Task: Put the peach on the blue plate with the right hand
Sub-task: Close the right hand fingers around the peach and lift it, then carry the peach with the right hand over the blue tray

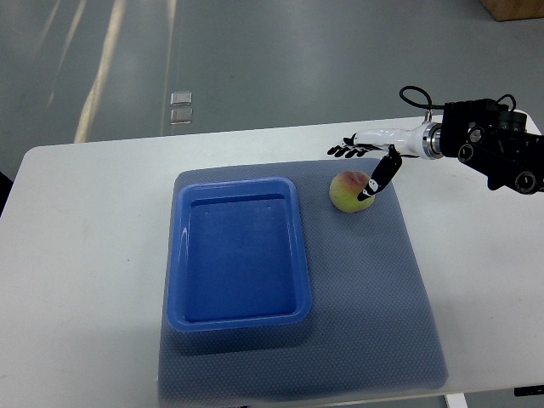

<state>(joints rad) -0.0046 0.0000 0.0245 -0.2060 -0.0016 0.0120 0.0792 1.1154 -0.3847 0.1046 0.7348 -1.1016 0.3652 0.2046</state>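
On the white worktop (85, 255) lies a grey-blue mat (399, 323), and two things sit on it. Toward the left of the mat is a blue plate (240, 327) — really a deep rectangular tray with rounded corners and a raised rim, its inside bare. Just to the right of the plate's far corner, and apart from the rim, rests the peach (348, 192), yellow-green with a pink blush on top, lying on the mat near its far right corner.

From the right edge comes the right arm, a black wrist block with round fittings and a looped black cable, then a white forearm piece leading to the right hand (367, 161). It is held above and just behind the peach. Its dark fingers (344, 150) are stretched out flat toward the left, spread a little and closed on nothing. One digit, likely the thumb, angles down separately, and its black and white tip touches or nearly touches the right side of the peach — which of the two cannot be told from this steep angle. So the hand is released, not gripping the fruit.

Beyond the worktop is a grey floor (297, 59) with pale streaks, and a small clear object (180, 109) lies on it past the far edge.
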